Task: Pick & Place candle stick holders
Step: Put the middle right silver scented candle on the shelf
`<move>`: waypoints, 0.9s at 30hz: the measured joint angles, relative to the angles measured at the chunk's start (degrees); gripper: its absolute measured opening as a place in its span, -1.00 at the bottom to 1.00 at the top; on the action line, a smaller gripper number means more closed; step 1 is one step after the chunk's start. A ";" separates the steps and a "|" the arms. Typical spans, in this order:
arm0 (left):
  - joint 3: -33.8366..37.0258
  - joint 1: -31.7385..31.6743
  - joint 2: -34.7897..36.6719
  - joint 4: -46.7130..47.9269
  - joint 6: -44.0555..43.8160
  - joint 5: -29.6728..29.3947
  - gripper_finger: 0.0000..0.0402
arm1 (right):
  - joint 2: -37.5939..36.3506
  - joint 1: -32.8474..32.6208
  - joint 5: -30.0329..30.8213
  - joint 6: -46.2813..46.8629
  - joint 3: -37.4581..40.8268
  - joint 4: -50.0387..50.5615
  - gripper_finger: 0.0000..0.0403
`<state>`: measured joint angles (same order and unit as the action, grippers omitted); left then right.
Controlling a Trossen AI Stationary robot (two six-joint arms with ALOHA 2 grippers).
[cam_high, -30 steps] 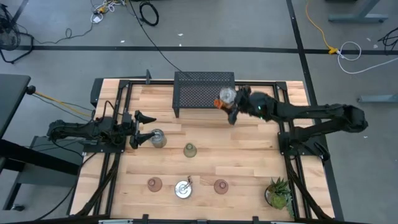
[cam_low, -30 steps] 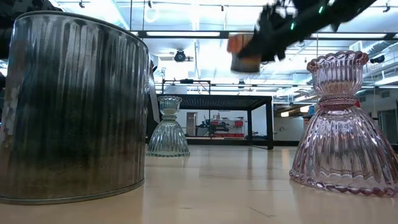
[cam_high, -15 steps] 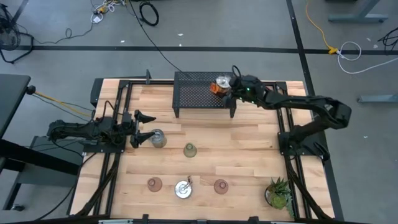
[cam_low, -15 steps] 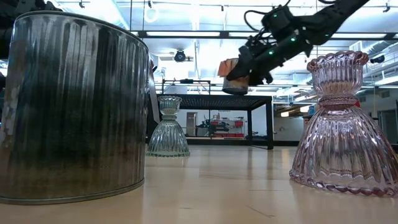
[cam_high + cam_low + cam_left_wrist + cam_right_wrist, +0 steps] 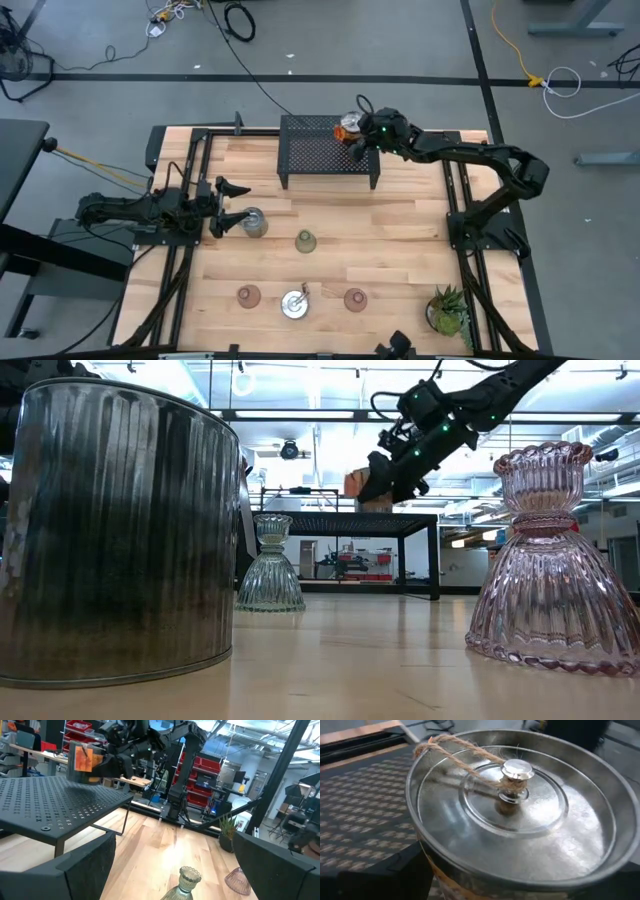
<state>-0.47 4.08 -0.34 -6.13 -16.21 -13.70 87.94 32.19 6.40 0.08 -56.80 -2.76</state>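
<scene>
Since a second ago, your right gripper [image 5: 357, 133] has carried the orange holder [image 5: 347, 127] from the rack's [image 5: 310, 150] right edge to over its back right corner. Its fingers grip the holder's sides, far apart. Your left gripper [image 5: 232, 204] waits wide open and empty near the table's [image 5: 400, 250] left edge, beside a silver holder [image 5: 254, 222].

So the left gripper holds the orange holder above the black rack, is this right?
No, the right gripper holds the orange holder above the black rack, as the high view shows. The left gripper waits open near a silver-topped holder.
</scene>
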 joint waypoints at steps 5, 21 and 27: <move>0.00 0.02 -0.02 0.02 0.33 -0.02 0.99 | -0.07 3.28 -3.55 2.50 0.00 -0.95 0.66; 0.00 0.02 -0.02 0.02 0.37 -0.17 0.99 | 1.24 5.75 -4.31 2.48 0.07 -2.14 0.66; 0.00 0.00 -0.01 0.02 0.35 -0.17 0.99 | 3.89 5.75 -3.66 3.25 0.07 -4.46 0.66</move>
<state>-0.47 4.08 -0.35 -6.11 -15.86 -13.87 91.83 37.93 2.74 3.33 -56.73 -7.22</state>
